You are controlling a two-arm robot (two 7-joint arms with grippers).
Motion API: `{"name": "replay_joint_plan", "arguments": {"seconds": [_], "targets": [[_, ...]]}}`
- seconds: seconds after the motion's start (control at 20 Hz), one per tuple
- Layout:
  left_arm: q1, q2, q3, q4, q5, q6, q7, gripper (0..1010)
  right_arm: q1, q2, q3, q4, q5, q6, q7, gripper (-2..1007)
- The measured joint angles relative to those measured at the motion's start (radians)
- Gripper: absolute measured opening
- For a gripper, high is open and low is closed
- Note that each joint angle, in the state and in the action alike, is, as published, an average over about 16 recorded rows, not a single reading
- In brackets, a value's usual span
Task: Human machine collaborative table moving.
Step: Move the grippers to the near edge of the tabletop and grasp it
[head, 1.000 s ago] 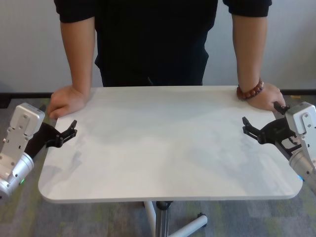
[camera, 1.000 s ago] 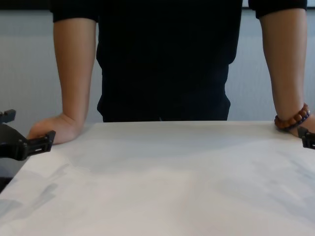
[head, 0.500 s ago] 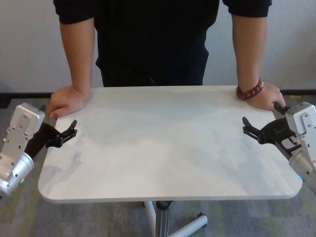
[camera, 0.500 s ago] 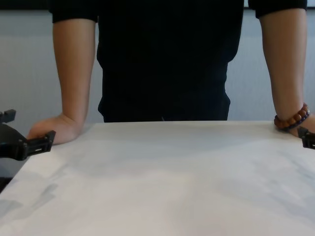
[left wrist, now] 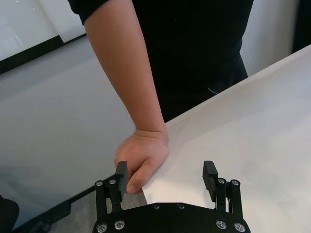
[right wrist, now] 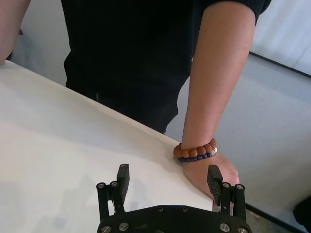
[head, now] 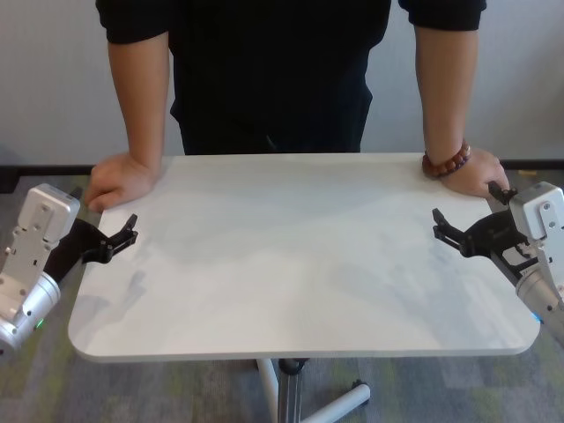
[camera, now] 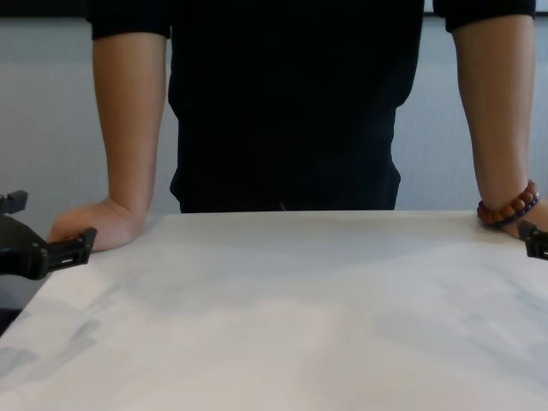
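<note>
The white table point(head: 300, 264) stands before me on a grey pedestal. The human point(head: 273, 70), in a black shirt, stands at its far side with one hand point(head: 115, 181) on the far left corner. The other hand point(head: 476, 174), with a brown beaded bracelet point(right wrist: 196, 150), rests on the far right corner. The machine's left gripper point(head: 104, 213) is open at the table's left edge, just near of that hand point(left wrist: 141, 160). My right gripper point(head: 471, 210) is open at the right edge. In the wrist views the table's edge point(left wrist: 160, 179) runs between each gripper's fingers; neither point(right wrist: 168, 177) is closed on it.
The grey pedestal leg point(head: 287, 392) and its foot with a castor point(head: 357, 388) show under the table's near edge. Patterned carpet point(head: 53, 379) lies all around. A pale wall point(head: 53, 79) with a dark skirting stands behind the human.
</note>
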Motion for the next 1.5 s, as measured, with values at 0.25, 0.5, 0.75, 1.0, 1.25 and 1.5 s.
{"name": "replay_joint_plan", "arguments": {"seconds": [0.25, 0.5, 0.75, 1.0, 1.25, 1.5], "targets": [[0.0, 0.0, 0.0, 0.0, 0.0, 0.0, 0.0, 1001, 0.0, 0.0, 0.0, 0.0, 0.0, 0.0, 0.0, 1005], [0.0, 0.0, 0.0, 0.0, 0.0, 0.0, 0.0, 1001, 0.0, 0.0, 0.0, 0.0, 0.0, 0.0, 0.0, 1005], [0.0, 0.0, 0.0, 0.0, 0.0, 0.0, 0.0, 1001, 0.0, 0.0, 0.0, 0.0, 0.0, 0.0, 0.0, 1005], [0.0, 0.0, 0.0, 0.0, 0.0, 0.0, 0.0, 1001, 0.0, 0.0, 0.0, 0.0, 0.0, 0.0, 0.0, 1005], [0.0, 0.0, 0.0, 0.0, 0.0, 0.0, 0.0, 1001, 0.0, 0.0, 0.0, 0.0, 0.0, 0.0, 0.0, 1005], [0.0, 0.0, 0.0, 0.0, 0.0, 0.0, 0.0, 1001, 0.0, 0.0, 0.0, 0.0, 0.0, 0.0, 0.0, 1005]]}}
